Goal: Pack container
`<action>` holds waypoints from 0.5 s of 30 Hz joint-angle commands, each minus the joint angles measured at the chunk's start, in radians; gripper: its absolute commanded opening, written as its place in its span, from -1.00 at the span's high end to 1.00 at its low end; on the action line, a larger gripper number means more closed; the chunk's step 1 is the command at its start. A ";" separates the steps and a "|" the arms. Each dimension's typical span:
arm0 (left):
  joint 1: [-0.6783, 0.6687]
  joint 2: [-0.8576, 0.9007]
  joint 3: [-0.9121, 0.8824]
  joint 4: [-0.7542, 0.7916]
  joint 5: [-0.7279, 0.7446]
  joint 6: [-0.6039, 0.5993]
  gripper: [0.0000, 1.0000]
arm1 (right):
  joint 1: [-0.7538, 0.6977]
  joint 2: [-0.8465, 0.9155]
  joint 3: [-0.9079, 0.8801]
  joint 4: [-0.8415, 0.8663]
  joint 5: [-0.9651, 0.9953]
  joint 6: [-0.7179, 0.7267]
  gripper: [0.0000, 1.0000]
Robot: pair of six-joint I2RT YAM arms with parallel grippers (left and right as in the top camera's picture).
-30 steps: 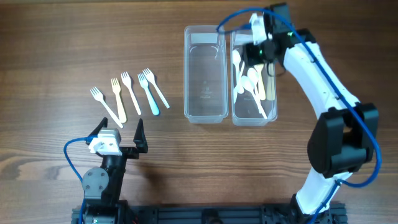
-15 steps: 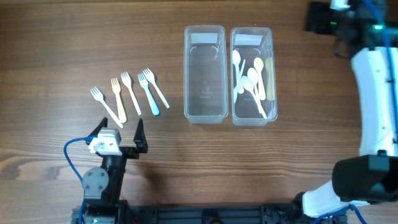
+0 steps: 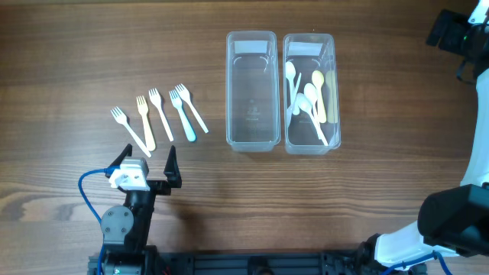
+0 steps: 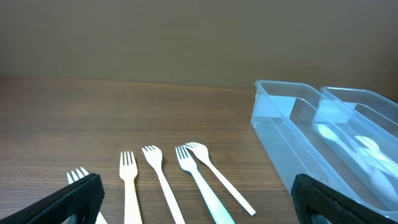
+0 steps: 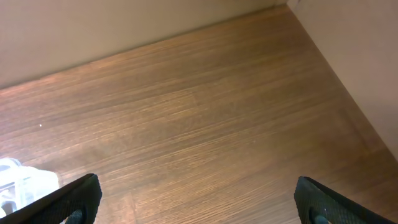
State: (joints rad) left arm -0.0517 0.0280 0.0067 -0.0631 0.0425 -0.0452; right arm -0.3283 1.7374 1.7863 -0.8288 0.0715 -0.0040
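Two clear plastic containers stand side by side at the back middle. The left container (image 3: 251, 90) holds nothing, while the right container (image 3: 310, 92) holds several white and cream spoons (image 3: 308, 101). Several forks (image 3: 157, 116) lie in a row on the wood at the left; in the left wrist view a blue-handled fork (image 4: 200, 182) lies among them. Just in front of the forks my left gripper (image 3: 147, 162) stands open and holds nothing (image 4: 199, 208). My right gripper (image 3: 445, 30) hangs at the far right back corner, open over bare wood (image 5: 199, 199).
The wooden table (image 3: 76, 61) reaches a wall at the back. In the right wrist view a corner of a clear container (image 5: 18, 180) shows at the lower left. The right arm (image 3: 477, 114) runs along the right edge.
My right arm has swung from over the spoon container out to the far right back corner, and its jaws have opened wide. The left arm has not moved.
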 commanded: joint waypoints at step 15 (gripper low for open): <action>-0.004 0.407 0.612 -0.212 -0.063 0.016 -1.00 | 0.005 0.009 -0.013 0.005 -0.016 0.004 -0.99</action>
State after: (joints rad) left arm -0.0517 0.2424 0.3882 -0.2176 0.0120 -0.0418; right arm -0.3283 1.7374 1.7836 -0.8280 0.0677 -0.0040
